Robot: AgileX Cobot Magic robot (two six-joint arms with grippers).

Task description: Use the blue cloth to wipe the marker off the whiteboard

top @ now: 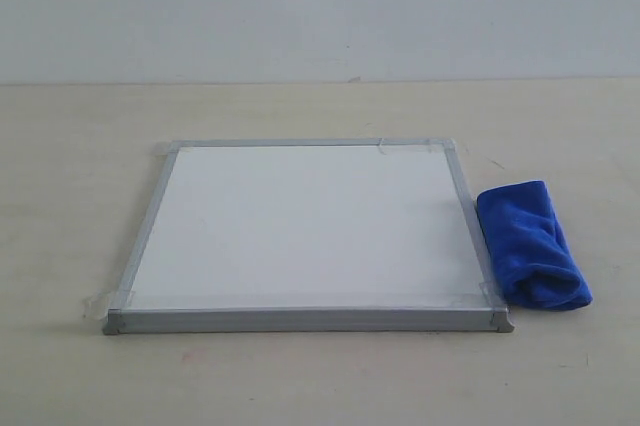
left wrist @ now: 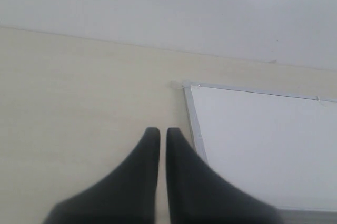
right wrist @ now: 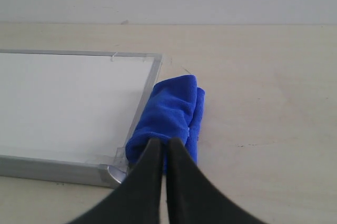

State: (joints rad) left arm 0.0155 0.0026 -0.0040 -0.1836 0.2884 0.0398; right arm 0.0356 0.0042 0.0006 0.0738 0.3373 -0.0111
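Across the whole exterior view stretches the pale worktop (top: 80,126), and dead centre on it lies the whiteboard (top: 310,221), flat, with its silver frame squared up and clear tape showing at the corners. And look at that surface: white from edge to edge. No red marker line shows in the exterior view or in either wrist view.

Off at the right of the frame, tucked against the board's right rail near the lower corner, sits the blue cloth (top: 530,244), folded into a plump roll and resting on the worktop, not on the board.

No arm appears in the exterior view at all. In the left wrist view the left fingers (left wrist: 149,150) show only a thin slit between them and hold nothing, poised over bare worktop beside the board's far corner. In the right wrist view the right fingers (right wrist: 150,155) are just as tightly together and likewise empty-handed. The cloth shows beyond their tips, but nothing in the exterior view has hold of it.

Going by these pictures, the wiping looks finished: board clean, cloth parked alongside. Little seems left, unless a faint trace is escaping these cameras.
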